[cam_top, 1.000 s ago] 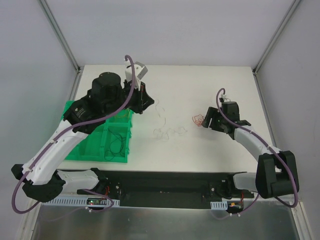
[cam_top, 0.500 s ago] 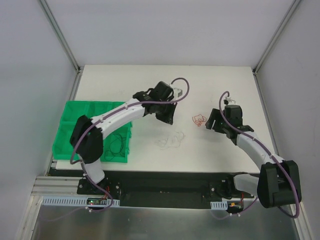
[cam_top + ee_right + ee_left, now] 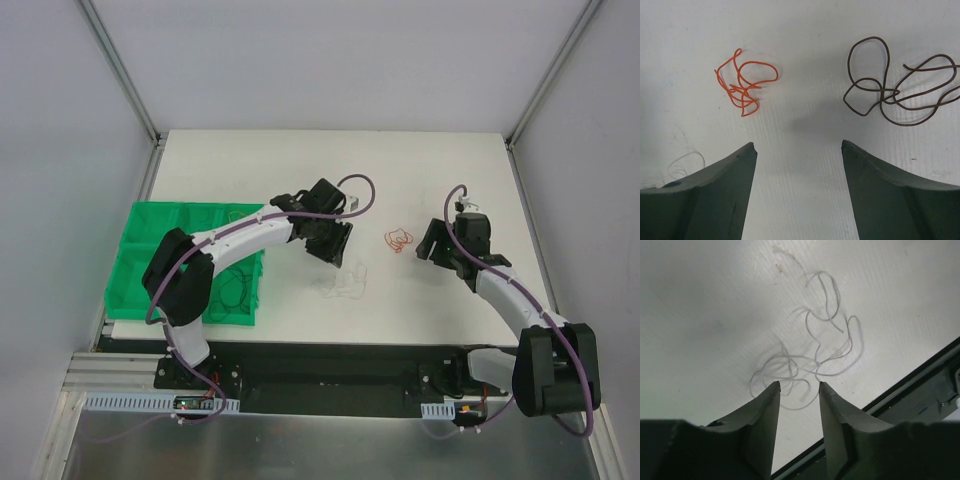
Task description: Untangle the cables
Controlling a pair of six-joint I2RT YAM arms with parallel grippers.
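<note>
Cables thin, curly, in separate clumps

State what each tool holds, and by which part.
Nothing is held: left tool open over the pale wire; right tool open, short of the red wire and brown wire.

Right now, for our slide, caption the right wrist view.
Open right end effector above the table, an orange wire and a brown wire lying apart beyond it.
</note>
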